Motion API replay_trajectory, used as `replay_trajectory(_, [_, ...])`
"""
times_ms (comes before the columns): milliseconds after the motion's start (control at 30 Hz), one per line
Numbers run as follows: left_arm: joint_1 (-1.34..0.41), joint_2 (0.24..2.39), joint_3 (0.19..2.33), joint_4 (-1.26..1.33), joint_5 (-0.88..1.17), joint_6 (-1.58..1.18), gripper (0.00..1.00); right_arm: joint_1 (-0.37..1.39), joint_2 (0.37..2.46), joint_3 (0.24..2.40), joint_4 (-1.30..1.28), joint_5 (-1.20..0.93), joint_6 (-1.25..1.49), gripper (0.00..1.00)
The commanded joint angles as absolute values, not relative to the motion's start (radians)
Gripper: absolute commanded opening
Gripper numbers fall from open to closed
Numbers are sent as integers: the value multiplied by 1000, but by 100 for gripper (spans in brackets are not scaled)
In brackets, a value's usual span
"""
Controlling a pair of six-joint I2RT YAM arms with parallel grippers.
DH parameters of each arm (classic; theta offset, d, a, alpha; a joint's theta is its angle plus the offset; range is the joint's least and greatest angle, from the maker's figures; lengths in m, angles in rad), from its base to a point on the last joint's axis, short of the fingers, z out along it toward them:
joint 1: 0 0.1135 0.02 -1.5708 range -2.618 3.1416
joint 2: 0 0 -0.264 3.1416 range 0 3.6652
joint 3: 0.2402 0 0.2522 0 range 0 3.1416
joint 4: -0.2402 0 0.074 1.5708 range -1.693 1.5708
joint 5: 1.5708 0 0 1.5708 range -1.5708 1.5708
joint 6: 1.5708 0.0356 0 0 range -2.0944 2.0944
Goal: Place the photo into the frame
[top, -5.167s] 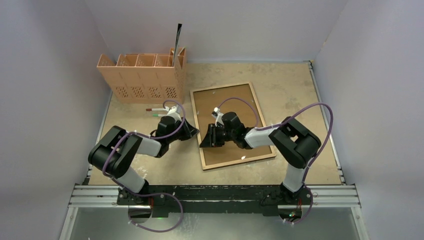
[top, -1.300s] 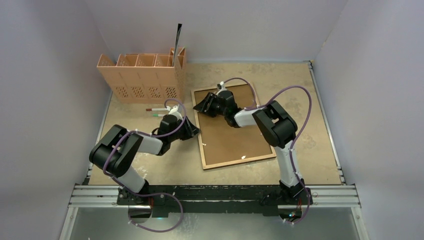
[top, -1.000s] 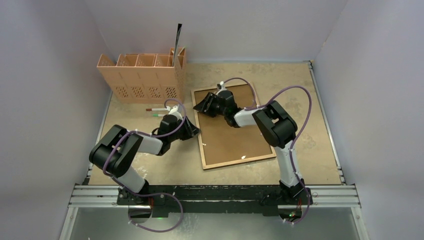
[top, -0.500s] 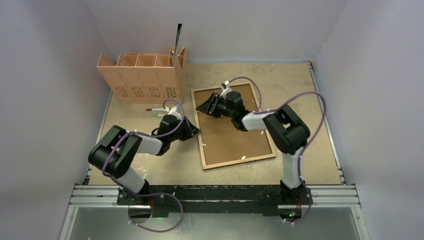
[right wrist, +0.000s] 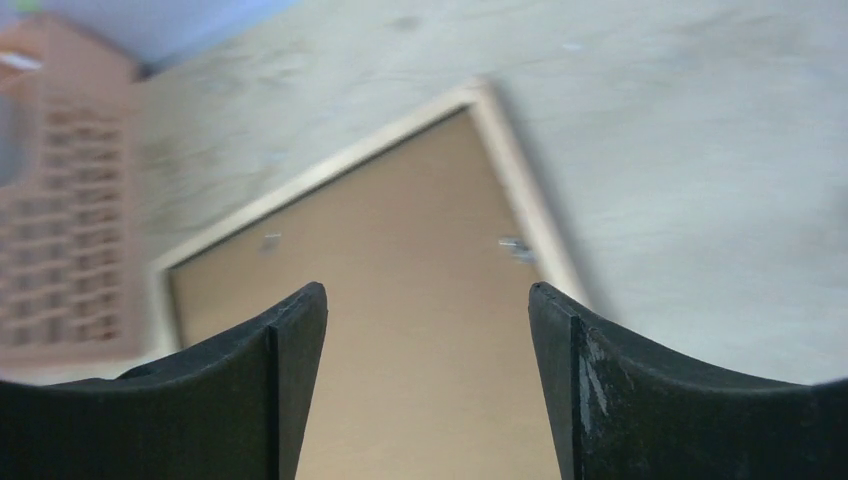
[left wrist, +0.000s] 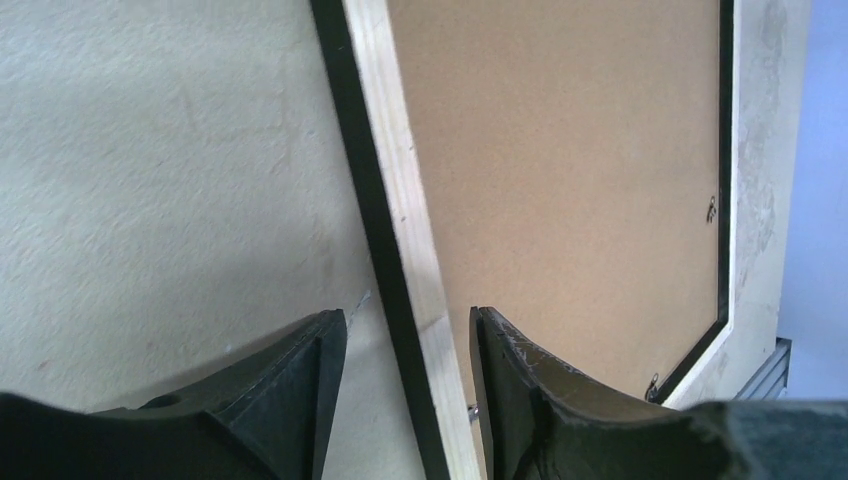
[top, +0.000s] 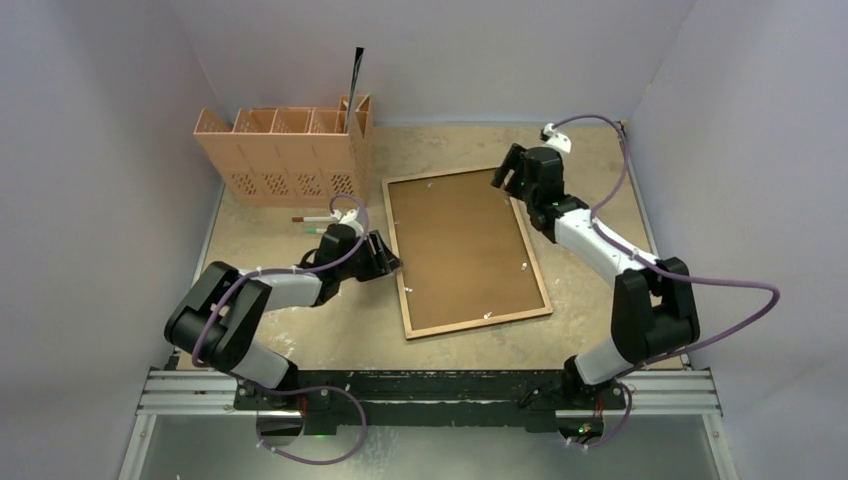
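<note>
The frame point(top: 480, 322) lies face down on the table, its light wood back up, with the brown backing board point(top: 460, 250) inside it. The photo is not visible. My left gripper point(top: 388, 258) is low at the frame's left edge. In the left wrist view it point(left wrist: 407, 330) is open, its fingers astride the black and wood rim point(left wrist: 395, 180) with a gap on the outer side. My right gripper point(top: 507, 172) is open and empty, raised near the frame's far right corner. Its wrist view point(right wrist: 428, 300) looks down on the board point(right wrist: 400, 250) and rim point(right wrist: 520, 190).
An orange slotted organiser point(top: 285, 150) stands at the back left with a thin dark sheet point(top: 355, 75) upright in it; it also shows blurred in the right wrist view point(right wrist: 60, 250). Two pens point(top: 315, 217) lie in front of it. Walls enclose three sides.
My right arm has swung from over the frame's far left part to its far right corner. The left gripper has stayed at the frame's left edge. The frame has not moved.
</note>
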State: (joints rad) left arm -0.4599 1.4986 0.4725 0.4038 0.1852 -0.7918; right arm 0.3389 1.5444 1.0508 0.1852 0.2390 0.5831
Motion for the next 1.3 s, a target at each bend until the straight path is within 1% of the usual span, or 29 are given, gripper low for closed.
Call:
replay_trajectory(0, [-462, 1571, 549, 316, 227, -724, 53, 267, 1529, 1023, -29, 402, 479, 77])
replay_trajectory(100, [-462, 1612, 592, 312, 238, -725, 55, 223, 1544, 994, -99, 373, 505, 78])
replay_trajectory(267, [-463, 1646, 600, 340, 185, -765, 57, 167, 1549, 908, -85, 264, 543, 78])
replay_trajectory(600, [-485, 1692, 661, 335, 132, -761, 58, 140, 1568, 827, -61, 16, 569, 75])
replay_trajectory(767, [-503, 1726, 725, 318, 97, -756, 59, 140, 1561, 785, -53, -62, 572, 74])
replay_trajectory(967, [-548, 1780, 841, 298, 92, -733, 59, 140, 1437, 687, -59, -155, 583, 69])
replay_trajectory(1133, [-576, 1853, 935, 292, 108, -728, 59, 140, 1258, 591, -96, -196, 638, 68])
replay_trajectory(1267, [-587, 1936, 1020, 296, 147, -731, 60, 140, 1161, 528, -90, -227, 678, 69])
